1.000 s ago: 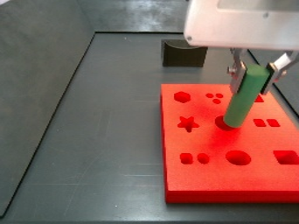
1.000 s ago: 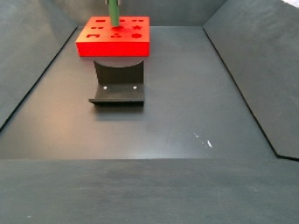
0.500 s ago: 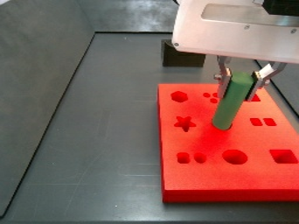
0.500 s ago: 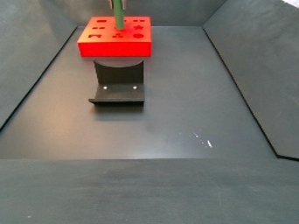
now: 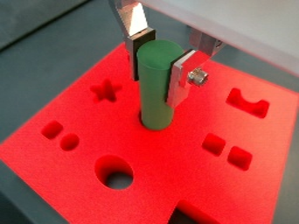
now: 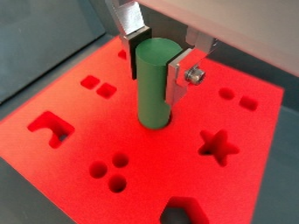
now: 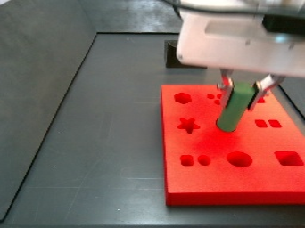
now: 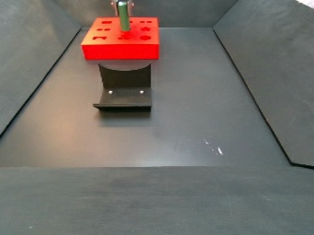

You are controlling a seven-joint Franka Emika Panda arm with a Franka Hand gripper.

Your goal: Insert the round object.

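Observation:
The green round peg (image 5: pixel 156 83) stands nearly upright in the middle of the red board (image 5: pixel 70 175), its lower end down at a round hole in the board. It shows in both wrist views (image 6: pixel 155 83) and in both side views (image 7: pixel 233 109) (image 8: pixel 123 16). My gripper (image 5: pixel 162 59) is shut on the peg's upper part, its silver fingers (image 6: pixel 179 77) pressed on either side. The gripper (image 7: pixel 242 87) hangs over the board's centre. How deep the peg sits in the hole is hidden.
The red board (image 7: pixel 202 183) has several cut-out shapes: a star (image 5: pixel 107 90), a round hole (image 5: pixel 114 171), small squares (image 5: pixel 226 150) and a notched slot (image 5: pixel 249 101). The dark fixture (image 8: pixel 123 90) stands in front of the board on the grey floor. Grey walls ring the floor.
The gripper and peg have moved lower over the board's centre, and the peg has stayed about as upright as before, its lower end staying at the hole.

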